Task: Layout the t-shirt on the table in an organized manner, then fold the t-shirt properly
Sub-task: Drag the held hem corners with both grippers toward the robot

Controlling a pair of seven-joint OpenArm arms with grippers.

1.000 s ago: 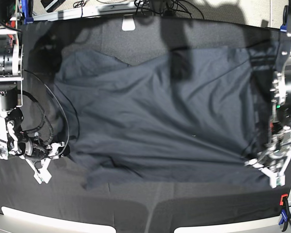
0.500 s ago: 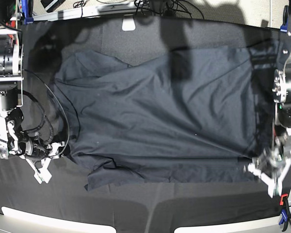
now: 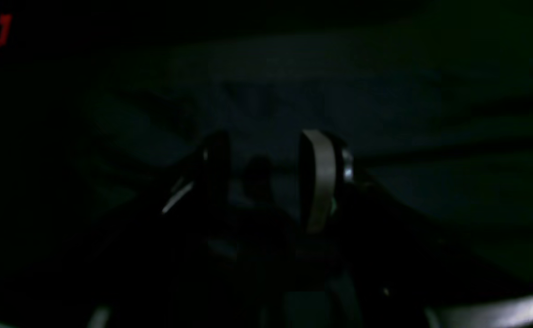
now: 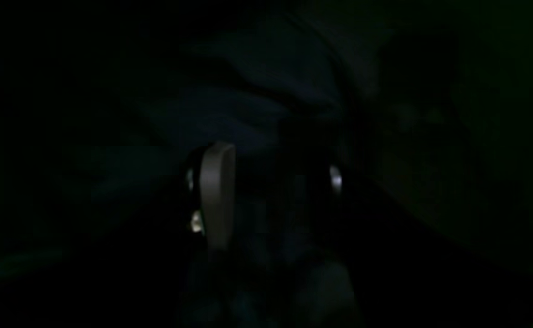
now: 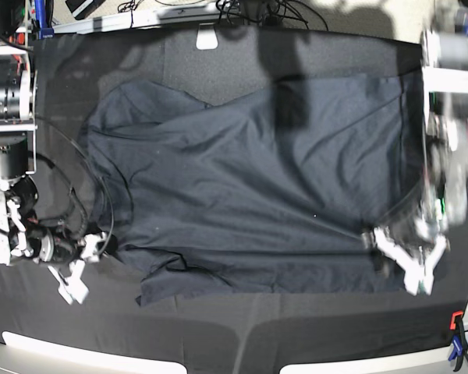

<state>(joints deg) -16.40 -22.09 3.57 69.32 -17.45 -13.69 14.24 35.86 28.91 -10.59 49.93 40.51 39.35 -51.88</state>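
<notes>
The dark charcoal t-shirt (image 5: 249, 195) lies spread and creased over most of the black cloth table (image 5: 218, 327), with one sleeve at the near left. My left gripper (image 5: 402, 261) is blurred over the shirt's near right corner. In the left wrist view this gripper (image 3: 266, 177) has its fingers apart above dark cloth. My right gripper (image 5: 72, 282) hovers above the table just left of the shirt's near left sleeve. In the right wrist view it (image 4: 275, 191) is open, with dim folds of cloth ahead.
A red and blue clamp (image 5: 455, 327) grips the near right corner; its red part shows in the left wrist view (image 3: 2, 32). A white tab (image 5: 207, 37) lies at the far edge. A black cable (image 5: 101, 195) loops by the right arm. Both wrist views are very dark.
My left arm has swung from the table's right edge inward and to the left, onto the shirt's near right corner. My right gripper has shifted slightly nearer. The shirt has barely moved.
</notes>
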